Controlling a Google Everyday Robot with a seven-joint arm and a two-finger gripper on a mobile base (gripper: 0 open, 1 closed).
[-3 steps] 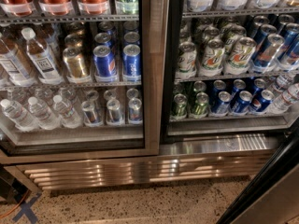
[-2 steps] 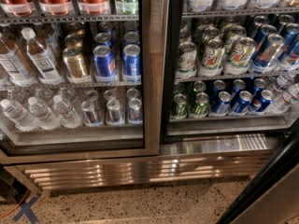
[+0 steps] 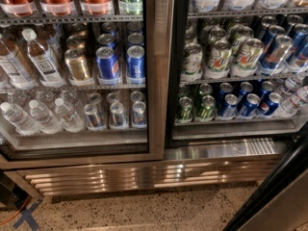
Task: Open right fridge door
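At lower right, right fridge door (image 3: 284, 203) open, hand out of view

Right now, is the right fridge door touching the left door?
Apart. The camera view shows the right fridge door swung out at lower right, with floor between it and the left door. The gripper is out of view.

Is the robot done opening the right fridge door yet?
Yes, it seems. Done: the right fridge door stands swung out, its black edge slanting across the lower right corner, and the green cans seem to have no glass over them. In hand: nothing visible; the gripper is out of view. Left: maybe swinging it wider, I cannot tell.
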